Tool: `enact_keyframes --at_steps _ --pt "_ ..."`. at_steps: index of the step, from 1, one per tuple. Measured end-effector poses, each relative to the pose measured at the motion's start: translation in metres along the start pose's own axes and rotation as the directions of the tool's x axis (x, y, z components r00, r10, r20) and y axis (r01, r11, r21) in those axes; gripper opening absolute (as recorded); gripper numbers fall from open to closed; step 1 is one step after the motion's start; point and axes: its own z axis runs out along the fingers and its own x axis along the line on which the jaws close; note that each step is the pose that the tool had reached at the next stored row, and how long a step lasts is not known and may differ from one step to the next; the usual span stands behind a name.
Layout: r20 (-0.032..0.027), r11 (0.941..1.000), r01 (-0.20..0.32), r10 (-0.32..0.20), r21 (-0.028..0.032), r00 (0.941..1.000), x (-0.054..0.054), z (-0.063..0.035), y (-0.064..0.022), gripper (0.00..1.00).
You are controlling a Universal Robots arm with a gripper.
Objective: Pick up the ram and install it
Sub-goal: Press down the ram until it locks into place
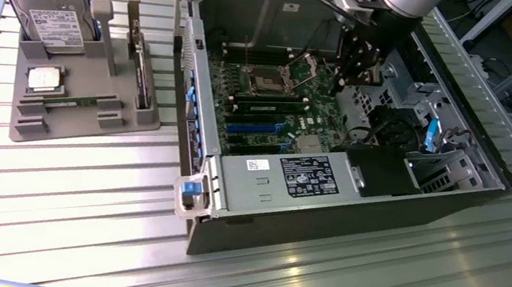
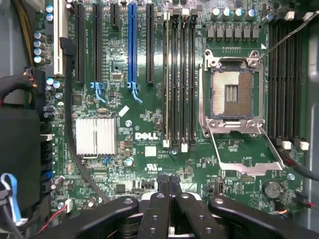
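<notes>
The ram [image 1: 75,102] is a thin green stick lying flat in the grey holder tray [image 1: 94,121], on the exterior view's left, outside the computer case. My gripper [image 1: 350,78] hangs inside the open case above the motherboard [image 1: 279,110], far from the ram. In the wrist view the gripper [image 2: 169,185] is shut, its black fingers pressed together with nothing between them. It hovers over the board's edge below the long dark memory slots [image 2: 179,79].
The tray also carries a hard drive [image 1: 51,8], a small silver processor chip [image 1: 44,79] and an upright expansion card [image 1: 140,65]. The case holds an open processor socket [image 2: 233,94], a silver heatsink [image 2: 94,136], a power supply [image 1: 305,178] and loose cables [image 2: 15,89].
</notes>
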Motion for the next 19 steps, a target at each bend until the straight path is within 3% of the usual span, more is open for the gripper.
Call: enact_keyframes --at_steps 3,5,11,19 --pt "-0.0002 1.0000 0.000 0.000 0.0000 1.0000 0.000 -0.0160 -0.0004 0.11" --pt "-0.0004 1.0000 0.000 0.000 0.0000 1.0000 0.000 -0.0198 -0.0003 0.11" --pt "0.0000 1.0000 -0.004 0.004 0.0000 1.0000 0.000 -0.0197 -0.0003 0.11" --pt "0.0037 0.9904 -0.138 0.138 -0.0001 0.9904 0.000 -0.0194 -0.0003 0.11"
